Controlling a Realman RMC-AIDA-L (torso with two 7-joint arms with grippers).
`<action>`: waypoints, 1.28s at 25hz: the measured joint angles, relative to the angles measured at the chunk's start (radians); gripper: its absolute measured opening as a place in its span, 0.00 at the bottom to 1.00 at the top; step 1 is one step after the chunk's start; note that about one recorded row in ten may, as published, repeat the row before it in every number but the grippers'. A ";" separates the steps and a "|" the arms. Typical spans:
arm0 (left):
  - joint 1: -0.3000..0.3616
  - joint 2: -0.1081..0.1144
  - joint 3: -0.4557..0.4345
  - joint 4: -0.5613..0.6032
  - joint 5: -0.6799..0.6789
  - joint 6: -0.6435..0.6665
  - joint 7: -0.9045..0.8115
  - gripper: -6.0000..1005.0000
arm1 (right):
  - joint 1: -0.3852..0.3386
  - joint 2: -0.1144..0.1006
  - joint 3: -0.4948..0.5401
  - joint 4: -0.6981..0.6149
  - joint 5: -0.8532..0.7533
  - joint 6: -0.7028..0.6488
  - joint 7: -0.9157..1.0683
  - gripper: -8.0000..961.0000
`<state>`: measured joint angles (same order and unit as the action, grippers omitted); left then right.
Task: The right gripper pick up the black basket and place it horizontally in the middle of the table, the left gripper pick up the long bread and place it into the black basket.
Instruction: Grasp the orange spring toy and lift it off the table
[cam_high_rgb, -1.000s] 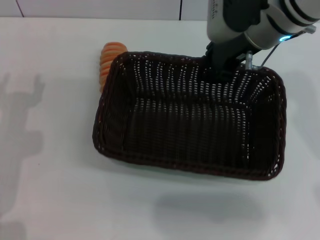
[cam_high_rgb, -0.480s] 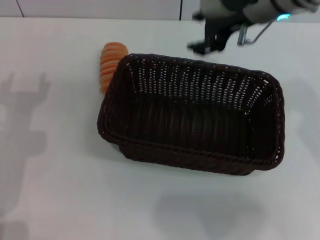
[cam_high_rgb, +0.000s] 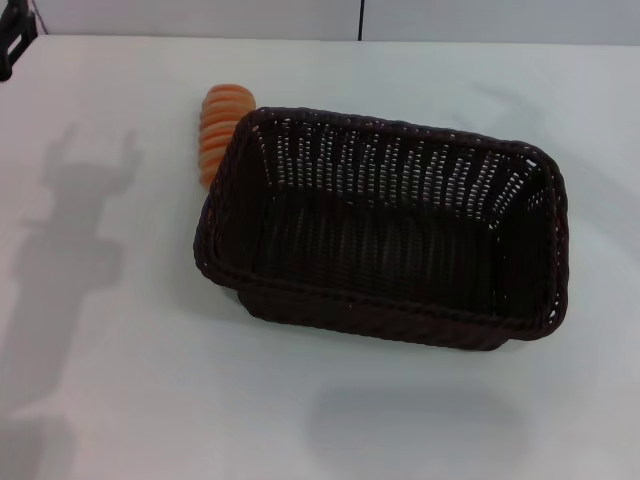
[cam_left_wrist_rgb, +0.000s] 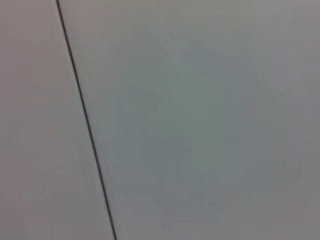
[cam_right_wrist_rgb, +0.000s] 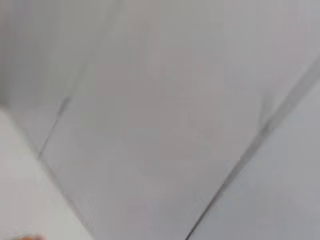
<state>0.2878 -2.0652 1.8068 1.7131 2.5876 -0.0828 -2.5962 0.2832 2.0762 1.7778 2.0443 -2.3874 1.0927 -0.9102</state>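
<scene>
So the black basket (cam_high_rgb: 385, 240) was already sitting flat on the table (cam_high_rgb: 120, 400), long side running across, roughly mid-table and a bit toward the right edge. We'd call that half of the job done. The right end effector wasn't in the head view at all, and its wrist camera only showed pale wall panels, so we couldn't tell how its fingers stood.

The long bread (cam_high_rgb: 222, 128) was still outside the basket, lying on the table right against the basket's far-left corner, partly hidden by the rim. That bit was clearly left to do.

The left end effector (cam_high_rgb: 14, 38) only poked in as a dark sliver at the table's far-left corner, nowhere near the bread. It was open; it didn't seem to hold anything.
</scene>
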 joint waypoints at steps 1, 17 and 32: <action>0.000 0.000 0.000 0.000 0.000 0.000 0.000 0.82 | -0.043 0.000 0.034 -0.003 0.067 -0.014 -0.014 0.66; -0.105 -0.002 -0.081 0.201 0.003 0.387 -0.046 0.82 | -0.483 0.009 0.241 -0.334 0.989 -0.163 -0.544 0.65; -0.359 -0.004 -0.228 0.245 0.009 0.769 -0.178 0.82 | -0.398 0.002 0.475 -0.802 1.091 0.093 -0.833 0.65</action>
<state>-0.0710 -2.0694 1.5788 1.9581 2.5962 0.6863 -2.7744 -0.1152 2.0787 2.2532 1.2423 -1.2961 1.1858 -1.7436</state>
